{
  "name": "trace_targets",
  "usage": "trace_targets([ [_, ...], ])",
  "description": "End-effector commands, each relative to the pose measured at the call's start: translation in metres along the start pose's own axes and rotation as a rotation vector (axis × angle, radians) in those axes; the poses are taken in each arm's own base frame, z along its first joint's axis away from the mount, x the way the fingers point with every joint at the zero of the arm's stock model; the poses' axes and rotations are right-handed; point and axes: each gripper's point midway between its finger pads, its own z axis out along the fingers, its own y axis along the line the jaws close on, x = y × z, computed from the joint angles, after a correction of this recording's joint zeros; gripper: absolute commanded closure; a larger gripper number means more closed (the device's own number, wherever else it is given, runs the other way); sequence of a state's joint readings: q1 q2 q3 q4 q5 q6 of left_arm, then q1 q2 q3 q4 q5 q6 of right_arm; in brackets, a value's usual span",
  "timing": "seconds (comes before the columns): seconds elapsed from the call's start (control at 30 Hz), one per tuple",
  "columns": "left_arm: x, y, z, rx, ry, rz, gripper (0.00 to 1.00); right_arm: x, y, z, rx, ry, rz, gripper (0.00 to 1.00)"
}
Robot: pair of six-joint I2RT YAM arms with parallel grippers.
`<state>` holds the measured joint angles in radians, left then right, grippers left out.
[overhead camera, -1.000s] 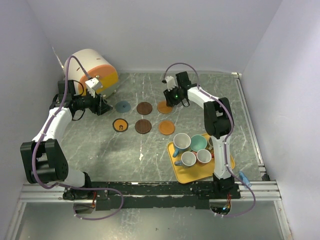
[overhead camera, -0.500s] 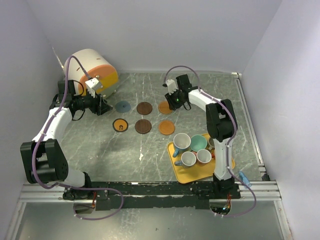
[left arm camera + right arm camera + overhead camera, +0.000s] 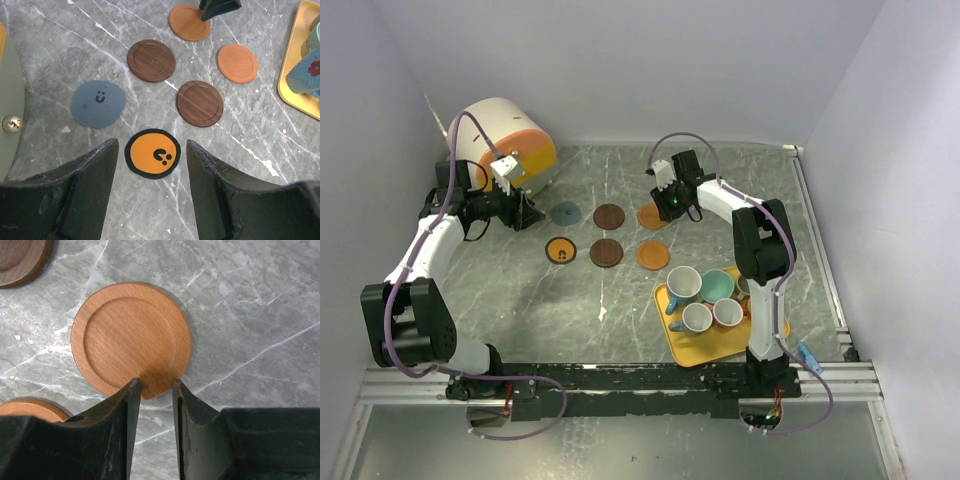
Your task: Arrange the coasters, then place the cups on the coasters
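Six coasters lie flat in two rows of three: slate blue (image 3: pixel 565 212), dark brown (image 3: pixel 609 216) and orange (image 3: pixel 649 214) behind, yellow-orange with a dark rim (image 3: pixel 561 250), dark brown (image 3: pixel 606 252) and orange (image 3: pixel 654 254) in front. My right gripper (image 3: pixel 156 385) is open by a narrow gap, its tips over the near rim of the back orange coaster (image 3: pixel 131 337). My left gripper (image 3: pixel 152 145) hangs open above the table beside the yellow-orange coaster (image 3: pixel 152 153), holding nothing. The cups, among them a teal one (image 3: pixel 718 286), stand together on the yellow tray (image 3: pixel 692 347).
A big white-and-orange cylinder (image 3: pixel 505 140) lies at the back left behind my left arm. The tray sits at the front right by the right arm's base. White walls close in the sides and back.
My right arm has shifted slightly to the right over the back orange coaster, and its jaws have narrowed a little. The left arm and the other coasters have stayed still, but the back orange coaster has shifted slightly to the right.
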<state>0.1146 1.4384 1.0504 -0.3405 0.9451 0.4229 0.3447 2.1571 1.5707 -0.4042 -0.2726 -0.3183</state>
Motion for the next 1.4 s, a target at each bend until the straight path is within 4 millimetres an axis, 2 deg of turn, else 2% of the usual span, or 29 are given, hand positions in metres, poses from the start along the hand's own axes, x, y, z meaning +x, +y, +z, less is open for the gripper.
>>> trace_targets([
  [0.0, -0.003, -0.003, -0.002, 0.019, -0.026, 0.037, 0.32, 0.048, 0.016, 0.013, -0.048, 0.167, 0.051, 0.68],
  [0.43, -0.003, -0.003, -0.002, 0.020, -0.027, 0.038, 0.32, 0.036, 0.023, 0.012, -0.065, 0.151, 0.046, 0.68],
  [0.57, -0.004, -0.003, -0.003, 0.018, -0.028, 0.041, 0.32, 0.024, 0.013, 0.007, -0.021, 0.128, 0.045, 0.67],
  [0.67, -0.004, -0.003, -0.003, 0.014, -0.029, 0.041, 0.32, 0.005, 0.001, -0.004, 0.007, 0.080, 0.053, 0.65],
  [0.83, -0.003, -0.002, -0.002, 0.013, -0.028, 0.038, 0.32, -0.031, -0.017, -0.035, 0.041, -0.010, 0.049, 0.60],
  [0.93, -0.004, -0.002, -0.003, 0.010, -0.029, 0.040, 0.32, -0.041, -0.020, -0.060, 0.042, -0.045, 0.019, 0.57],
  [1.0, -0.005, -0.001, -0.003, 0.006, -0.031, 0.041, 0.32, -0.036, -0.018, -0.075, 0.028, -0.042, -0.012, 0.55],
  [1.03, -0.006, -0.001, -0.003, 0.005, -0.034, 0.045, 0.32, -0.037, -0.016, -0.091, 0.032, -0.051, -0.039, 0.54],
  [1.13, -0.007, 0.000, -0.003, -0.001, -0.035, 0.045, 0.32, -0.025, -0.005, -0.120, 0.018, -0.038, -0.114, 0.51],
  [1.37, -0.008, 0.001, -0.002, -0.019, -0.019, 0.051, 0.27, 0.004, 0.043, -0.186, -0.090, -0.021, -0.237, 0.48],
])
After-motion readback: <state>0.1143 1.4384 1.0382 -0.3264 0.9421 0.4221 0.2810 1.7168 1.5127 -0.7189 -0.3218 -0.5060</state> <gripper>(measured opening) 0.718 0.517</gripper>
